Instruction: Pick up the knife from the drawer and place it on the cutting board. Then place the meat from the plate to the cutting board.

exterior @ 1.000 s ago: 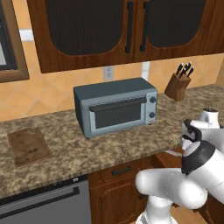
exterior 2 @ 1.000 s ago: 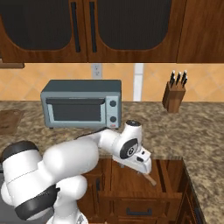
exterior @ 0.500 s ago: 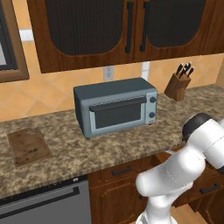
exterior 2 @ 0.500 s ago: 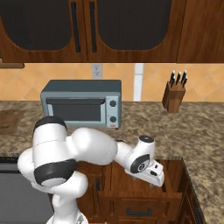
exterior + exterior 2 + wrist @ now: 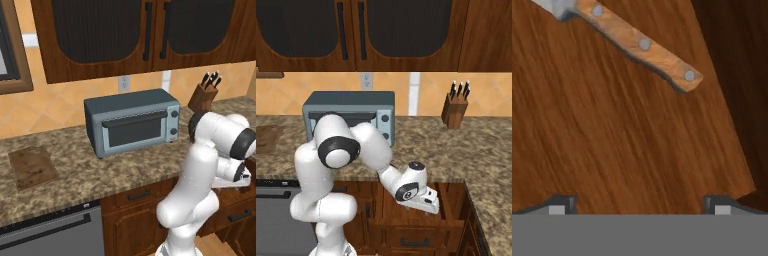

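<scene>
While base views hide it, wide-open, empty fingers (image 5: pixel 640 205) apparently hover over knife (image 5: pixel 624 37).

Knife in drawer, board on bench
Knife (image 5: pixel 632 42) flat on drawer (image 5: pixel 612 140) floor, brown riveted handle. Cutting board (image 5: pixel 33 167) flat on bench (image 5: pixel 100 175), bare.

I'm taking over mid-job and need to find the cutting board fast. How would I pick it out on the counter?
Start at the grey toaster oven in the middle of the speckled counter. Go left along the counter toward its far end: the cutting board lies flat there, alone. It is a thin dark brown rectangle, unlike the upright knife block at the other end.
</scene>
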Robot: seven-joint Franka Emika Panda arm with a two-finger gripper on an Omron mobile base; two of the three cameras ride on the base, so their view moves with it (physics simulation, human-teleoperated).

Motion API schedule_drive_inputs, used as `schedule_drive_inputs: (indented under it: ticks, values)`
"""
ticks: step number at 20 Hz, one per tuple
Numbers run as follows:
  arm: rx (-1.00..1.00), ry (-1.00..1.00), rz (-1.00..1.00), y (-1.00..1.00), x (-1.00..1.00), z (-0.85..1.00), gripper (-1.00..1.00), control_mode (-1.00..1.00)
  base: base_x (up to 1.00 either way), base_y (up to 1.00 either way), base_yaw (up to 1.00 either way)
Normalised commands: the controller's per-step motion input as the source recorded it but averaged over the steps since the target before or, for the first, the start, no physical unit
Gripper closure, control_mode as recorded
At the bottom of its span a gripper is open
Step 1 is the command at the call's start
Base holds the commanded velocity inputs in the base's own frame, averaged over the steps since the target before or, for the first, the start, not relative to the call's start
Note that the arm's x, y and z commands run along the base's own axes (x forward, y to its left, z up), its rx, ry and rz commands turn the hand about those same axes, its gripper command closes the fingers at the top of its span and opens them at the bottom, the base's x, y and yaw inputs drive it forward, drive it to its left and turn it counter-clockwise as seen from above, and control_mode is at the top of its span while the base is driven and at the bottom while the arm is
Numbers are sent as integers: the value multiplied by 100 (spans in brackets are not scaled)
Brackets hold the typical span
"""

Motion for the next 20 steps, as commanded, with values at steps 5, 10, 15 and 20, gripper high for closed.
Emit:
schedule_drive_inputs:
  ticks: [5, 10, 15, 20]
  values:
    - [1, 3, 13, -5, -3, -24, -100, -100, 0, 0, 0]
    - [0, 3, 8, -17, -82, 0, -100, -100, 0, 0, 0]
    - [3, 15, 6, -12, -100, 0, -100, -100, 0, 0, 0]
    - [7, 19, 3, -11, -100, 9, -100, -100, 0, 0, 0]
